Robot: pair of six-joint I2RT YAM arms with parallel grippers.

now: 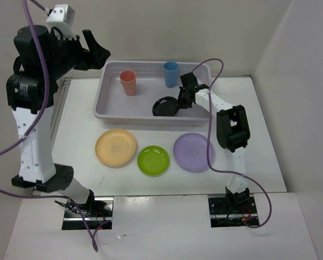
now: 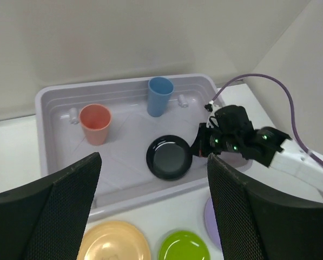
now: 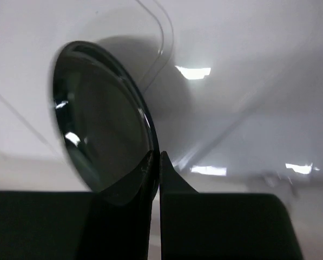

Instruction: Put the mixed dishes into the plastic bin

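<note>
The pale grey plastic bin [image 1: 108, 103] stands at the back of the table, also in the left wrist view [image 2: 47, 103]. In it stand a coral-red cup [image 1: 129, 82] and a blue cup [image 1: 171, 73]. My right gripper [image 1: 180, 101] is shut on the rim of the small glossy black plate [image 1: 165, 106], holding it inside the bin; the right wrist view shows the rim [image 3: 104, 119] pinched between the fingers. My left gripper [image 1: 96, 51] is open and empty, raised high left of the bin. The pale orange plate [image 1: 116, 147], lime green plate [image 1: 153, 160] and lilac plate [image 1: 193, 152] lie on the table.
The three plates lie in a row in front of the bin's near wall. White walls [image 1: 291, 59] close the table at the back and right. A purple cable [image 1: 209, 146] loops along the right arm.
</note>
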